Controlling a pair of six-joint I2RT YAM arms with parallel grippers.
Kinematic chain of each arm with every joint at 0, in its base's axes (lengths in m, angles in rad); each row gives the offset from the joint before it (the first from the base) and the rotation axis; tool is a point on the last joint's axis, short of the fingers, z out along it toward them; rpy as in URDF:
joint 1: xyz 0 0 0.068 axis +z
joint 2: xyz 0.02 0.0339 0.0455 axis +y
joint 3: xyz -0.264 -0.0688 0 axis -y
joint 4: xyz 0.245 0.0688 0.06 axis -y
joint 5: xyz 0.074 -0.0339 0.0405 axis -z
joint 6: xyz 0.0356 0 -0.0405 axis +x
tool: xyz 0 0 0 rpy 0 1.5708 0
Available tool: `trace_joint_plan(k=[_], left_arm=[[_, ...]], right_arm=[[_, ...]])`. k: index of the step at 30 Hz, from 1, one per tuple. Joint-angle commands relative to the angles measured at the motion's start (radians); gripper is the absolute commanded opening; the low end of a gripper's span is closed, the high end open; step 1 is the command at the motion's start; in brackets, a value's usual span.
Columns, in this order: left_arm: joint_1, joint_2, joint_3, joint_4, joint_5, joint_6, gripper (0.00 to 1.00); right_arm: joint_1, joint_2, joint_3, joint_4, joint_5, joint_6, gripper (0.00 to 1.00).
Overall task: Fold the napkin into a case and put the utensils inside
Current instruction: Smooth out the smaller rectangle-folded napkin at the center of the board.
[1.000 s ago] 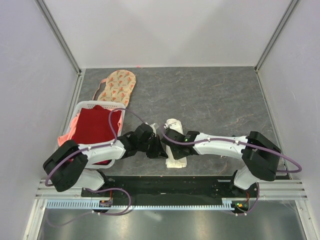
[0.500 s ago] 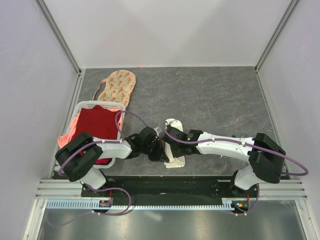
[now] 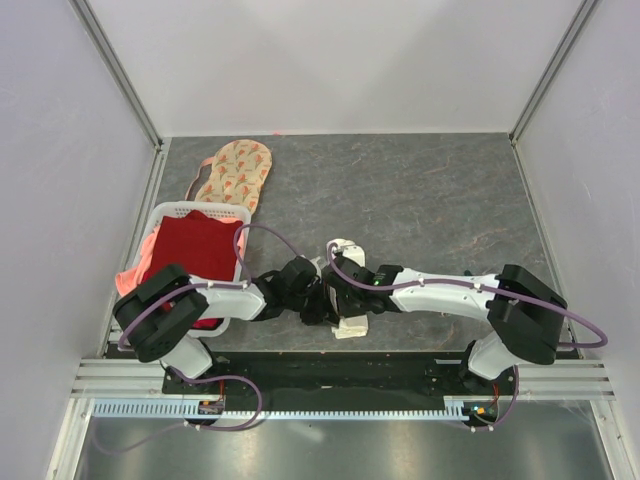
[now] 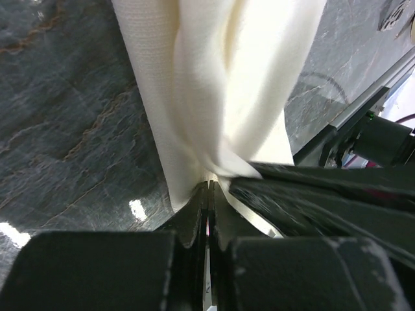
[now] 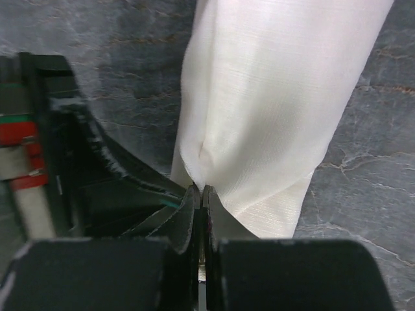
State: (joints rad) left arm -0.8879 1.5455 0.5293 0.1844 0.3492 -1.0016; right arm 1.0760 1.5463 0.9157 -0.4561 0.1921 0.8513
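Observation:
The cream-white napkin [image 3: 347,249] lies folded as a narrow strip near the table's front edge, partly hidden under both grippers. My left gripper [image 3: 318,303] is shut and pinches the napkin's edge [image 4: 214,84] at its fingertips. My right gripper [image 3: 338,287] is shut too and pinches a fold of the napkin [image 5: 272,110] right beside the left one. The right gripper's black fingers [image 4: 311,194] show in the left wrist view. The left gripper's fingers [image 5: 110,188] show in the right wrist view. No gold utensils are in view.
A white basket [image 3: 200,208] holding a red cloth [image 3: 195,250] stands at the left, with a pink cloth [image 3: 133,272] hanging over its side. A peach floral cloth [image 3: 235,175] lies behind it. The metal rail [image 3: 340,365] runs just below the napkin.
Both grippers have drawn closer together at the napkin's near left part. The left arm's elbow has swung right. The napkin's near end now shows less.

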Motion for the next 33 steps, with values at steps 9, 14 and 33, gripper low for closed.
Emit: trace_joint_plan(k=[9, 14, 33], left_arm=[[0.055, -0.278, -0.020, -0.166, -0.039, 0.038, 0.12], [0.202, -0.254, 0.076, -0.178, 0.026, 0.103, 0.11], [0.276, 0.263, 0.287, -0.115, 0.159, 0.259, 0.02]], right_arm=[[0.002, -0.018, -0.097, 0.105, -0.006, 0.022, 0.16], [0.002, -0.043, -0.158, 0.164, -0.013, 0.023, 0.18], [0.001, -0.141, -0.111, 0.102, -0.086, -0.113, 0.45]])
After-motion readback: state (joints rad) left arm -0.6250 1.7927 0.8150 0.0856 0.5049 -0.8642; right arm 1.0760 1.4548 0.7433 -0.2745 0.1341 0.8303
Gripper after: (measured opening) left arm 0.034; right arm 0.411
